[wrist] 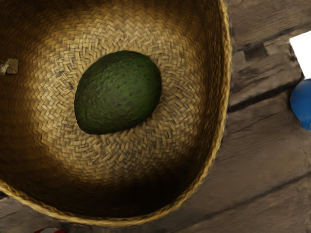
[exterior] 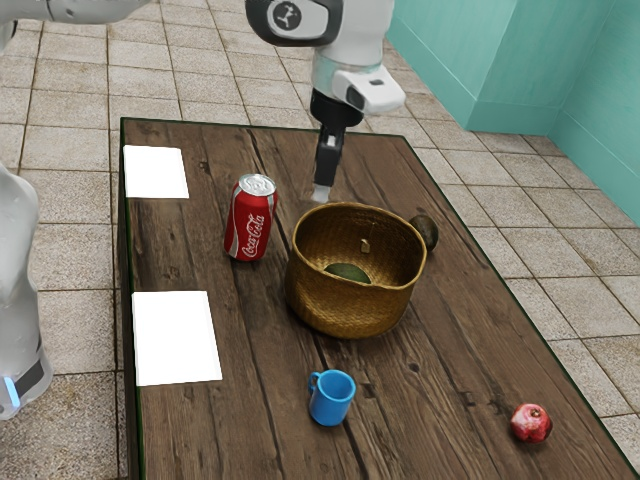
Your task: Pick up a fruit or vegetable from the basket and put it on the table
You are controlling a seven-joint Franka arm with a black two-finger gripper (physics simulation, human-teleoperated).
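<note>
Exterior view: the gripper (exterior: 321,193) is hovering near the basket (exterior: 345,314), whether wide or narrow I cannot tell; the avocado (wrist: 118,92) is lying inside, so lifting and placing on the table (exterior: 450,350) are both remaining.

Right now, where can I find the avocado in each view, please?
Exterior view: the avocado lies inside the basket, near the picture's middle, partly hidden by the wall.
Wrist view: the avocado lies on the basket's woven bottom, uncovered.
Shared landmark: the small tag on the basket's inner wall, also seen in the wrist view.
</note>
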